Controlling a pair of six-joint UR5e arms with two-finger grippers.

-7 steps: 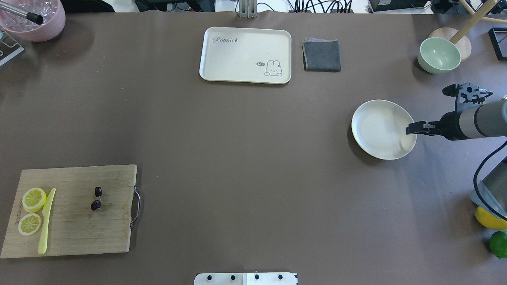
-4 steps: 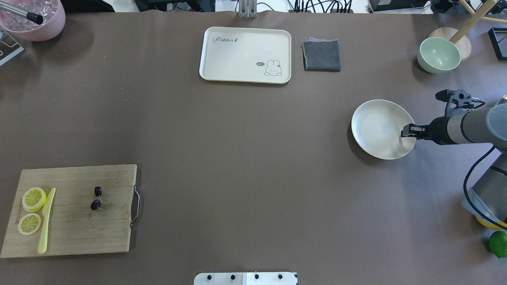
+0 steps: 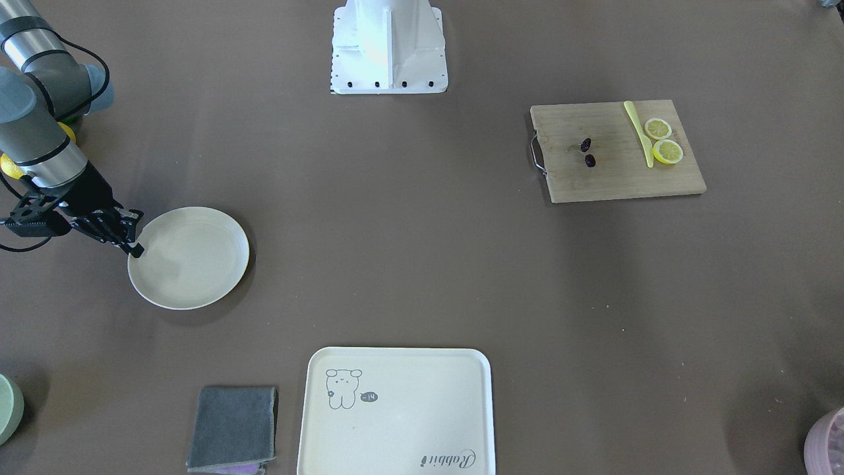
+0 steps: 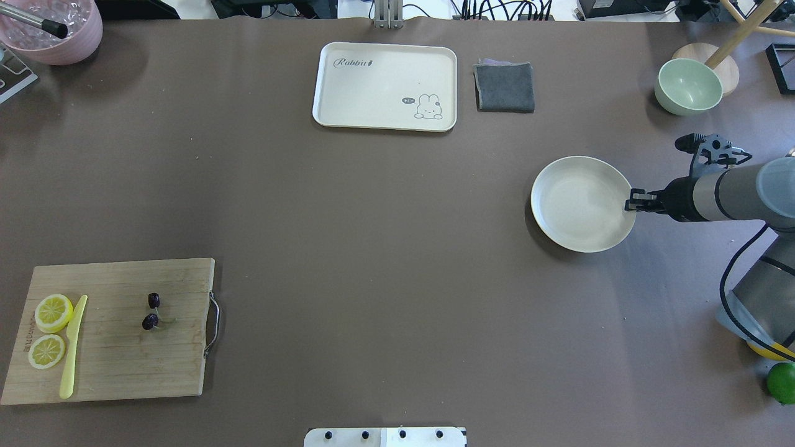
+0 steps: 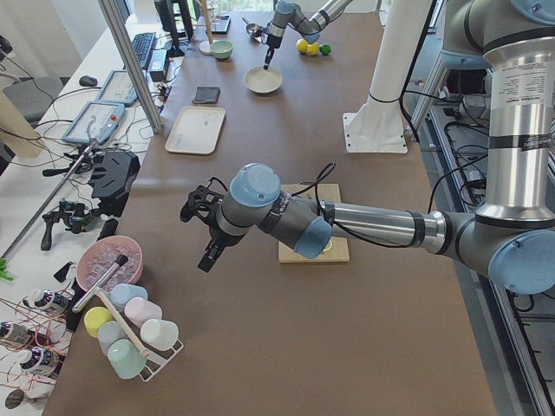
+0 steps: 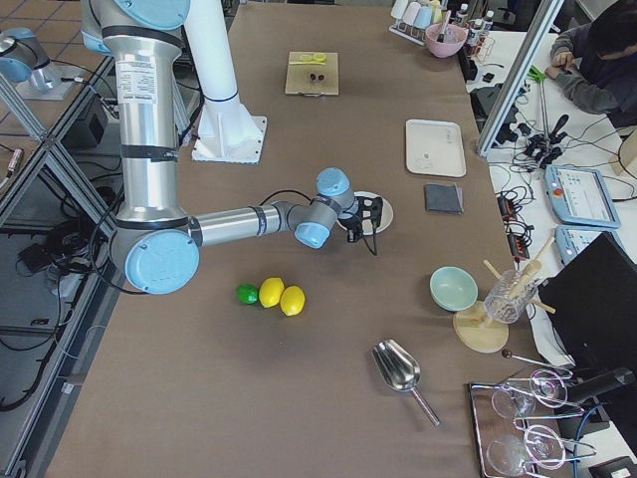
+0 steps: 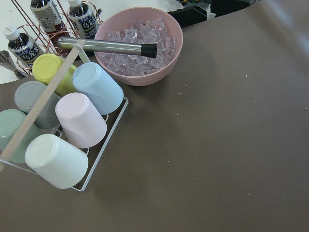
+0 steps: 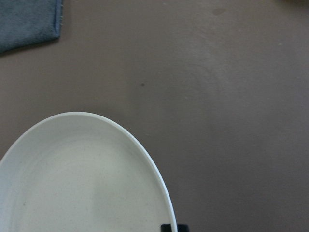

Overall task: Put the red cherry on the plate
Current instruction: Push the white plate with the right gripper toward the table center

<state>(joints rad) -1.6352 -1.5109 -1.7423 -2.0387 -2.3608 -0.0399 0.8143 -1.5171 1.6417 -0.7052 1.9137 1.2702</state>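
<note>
The red cherry (image 4: 149, 321), a dark pair on a thin stem, lies on the wooden cutting board (image 4: 124, 360) at the near left; it also shows in the front-facing view (image 3: 589, 160). The cream plate (image 4: 577, 202) sits at the right of the table. My right gripper (image 4: 629, 202) is at the plate's right rim, its fingers (image 3: 130, 241) together on the rim (image 8: 145, 150). My left gripper (image 5: 208, 257) shows only in the exterior left view, hovering over bare table near the pink ice bowl (image 7: 140, 46); I cannot tell whether it is open or shut.
Two lemon slices (image 4: 53, 312) and a yellow knife (image 4: 72, 347) share the board. A cream rabbit tray (image 4: 385, 74) and grey cloth (image 4: 504, 87) lie at the back, a green bowl (image 4: 688, 87) at back right. A lime (image 4: 781, 382) lies by the right arm's base.
The right gripper has moved left, and the plate has slid left with it. The cherry and board have not moved.
</note>
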